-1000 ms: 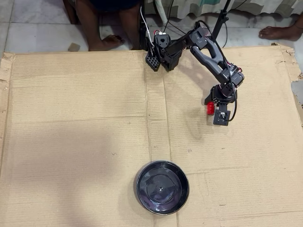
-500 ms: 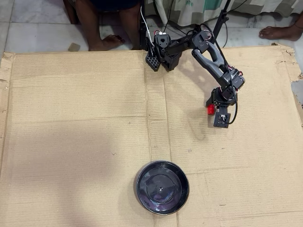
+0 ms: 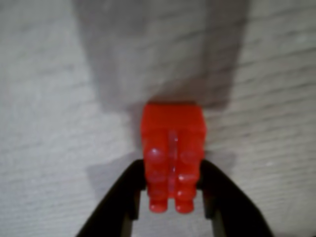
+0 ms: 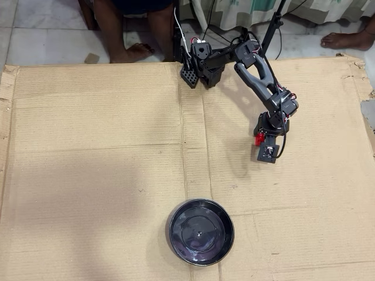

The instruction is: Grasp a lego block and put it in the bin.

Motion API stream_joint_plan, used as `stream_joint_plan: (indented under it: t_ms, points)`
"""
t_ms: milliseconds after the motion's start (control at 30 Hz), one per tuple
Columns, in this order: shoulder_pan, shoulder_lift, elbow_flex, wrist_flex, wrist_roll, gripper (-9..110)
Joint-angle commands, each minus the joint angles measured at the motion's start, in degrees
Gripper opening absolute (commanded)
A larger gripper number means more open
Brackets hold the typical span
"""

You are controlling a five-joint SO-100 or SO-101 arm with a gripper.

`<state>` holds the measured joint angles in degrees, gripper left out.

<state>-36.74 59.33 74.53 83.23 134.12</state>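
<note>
The gripper (image 3: 172, 190) is closed on the block (image 3: 173, 148), which sits between the two fingers above the cardboard (image 4: 105, 146). The grasp looks done; the carry is in hand. Next, the arm must swing to the bin (image 4: 176, 218), well apart in the overhead view, then release.

I see open cardboard surface (image 4: 105, 175) between my end effector (image 4: 258, 139) and the bin (image 4: 201, 232); nothing stands between.
</note>
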Motion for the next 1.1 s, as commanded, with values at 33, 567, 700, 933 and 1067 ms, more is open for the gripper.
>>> stream_joint_plan:
  t_ms: [33,567,700,933,1067]
  points:
    - [2.29,4.31,-3.78,-0.44,-0.09,0]
    - [13.97,0.26,-29.18,-5.45,-0.18,0]
    - [17.31,-3.96,-34.28,-12.13,-0.18,0]
    - [22.5,-8.0,-39.02,-19.78,-0.26,0]
    - [25.49,-8.53,-39.29,-22.06,-0.26,0]
